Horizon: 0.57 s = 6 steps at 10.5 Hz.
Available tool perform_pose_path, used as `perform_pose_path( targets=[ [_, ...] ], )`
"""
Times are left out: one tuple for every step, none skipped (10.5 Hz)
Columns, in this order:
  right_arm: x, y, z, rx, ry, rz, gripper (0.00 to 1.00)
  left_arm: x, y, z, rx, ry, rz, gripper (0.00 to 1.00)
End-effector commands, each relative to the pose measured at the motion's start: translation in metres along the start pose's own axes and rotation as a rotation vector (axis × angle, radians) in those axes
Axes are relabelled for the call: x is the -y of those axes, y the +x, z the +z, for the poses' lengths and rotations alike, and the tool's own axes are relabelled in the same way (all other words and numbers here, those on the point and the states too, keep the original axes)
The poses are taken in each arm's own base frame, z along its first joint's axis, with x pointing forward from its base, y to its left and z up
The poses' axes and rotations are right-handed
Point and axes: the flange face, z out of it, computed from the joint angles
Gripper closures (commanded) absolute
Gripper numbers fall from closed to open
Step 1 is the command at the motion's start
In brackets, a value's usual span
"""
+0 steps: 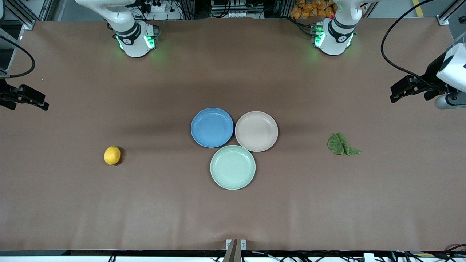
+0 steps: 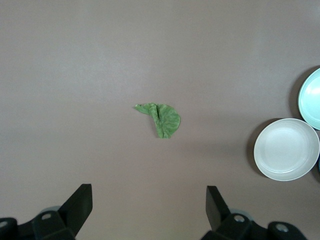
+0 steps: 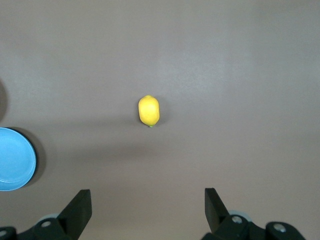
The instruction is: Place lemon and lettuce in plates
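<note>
On brown tabletop: dimpled oval lemon (image 1: 112,155) | wrinkly lettuce (image 1: 341,144) | left gripper (image 2: 149,210), right gripper (image 3: 148,209) spread wide, waiting

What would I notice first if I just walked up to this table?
Probably three plates touching in the middle of the table: the blue plate, the beige-pink plate and a mint-green plate nearest the front camera. Then the bright yellow lemon lying alone toward the right arm's end, and the wrinkly green lettuce toward the left arm's end.
</note>
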Motion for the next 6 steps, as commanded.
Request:
perform_pose_path(
  targets=[
    [-0.002, 0.0, -0.001, -0.005, -0.011, 0.014, 0.0, 0.003, -0.002, -0.004, -0.004, -0.002, 0.028, 0.0],
    [-0.001, 0.001, 0.001, -0.003, -0.011, 0.012, 0.0, 0.003, -0.002, -0.004, -0.004, -0.002, 0.025, 0.0],
    [0.0, 0.002, 0.002, -0.006, -0.007, 0.012, 0.0, 0.004, 0.0, 0.0, 0.002, -0.001, 0.02, 0.0],
    [0.001, 0.002, 0.004, -0.002, -0.006, 0.009, 0.0, 0.007, 0.002, 0.005, 0.007, 0.037, 0.029, 0.0],
    [0.003, 0.002, 0.003, 0.003, -0.006, 0.006, 0.0, 0.008, 0.005, 0.016, 0.028, 0.04, 0.03, 0.0],
    [0.002, 0.002, 0.004, 0.004, -0.006, 0.008, 0.0, 0.006, 0.009, 0.038, 0.068, 0.041, 0.028, 0.0]
  ],
)
